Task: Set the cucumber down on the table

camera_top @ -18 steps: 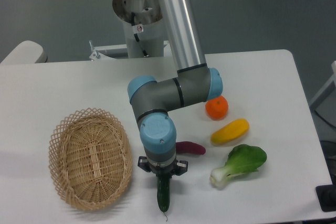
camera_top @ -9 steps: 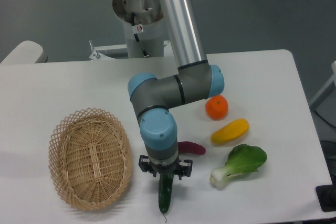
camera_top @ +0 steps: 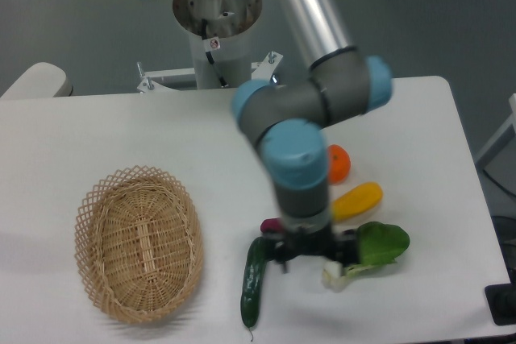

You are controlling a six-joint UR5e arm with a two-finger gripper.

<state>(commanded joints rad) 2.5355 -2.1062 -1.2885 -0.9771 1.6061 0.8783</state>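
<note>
The dark green cucumber (camera_top: 252,283) lies free on the white table (camera_top: 97,134) near its front edge, between the basket and the gripper. My gripper (camera_top: 309,254) is just to the right of the cucumber and apart from it, well above the table. Its jaws stand apart with nothing between them. The arm is motion-blurred.
An oval wicker basket (camera_top: 137,243) sits at the left. A purple sweet potato (camera_top: 268,225) is mostly hidden behind the wrist. An orange (camera_top: 339,163), a yellow vegetable (camera_top: 359,199) and a bok choy (camera_top: 379,245) lie right of the gripper.
The gripper has let go of the cucumber and swung right. The cucumber, held flat before, now lies free on the table.
</note>
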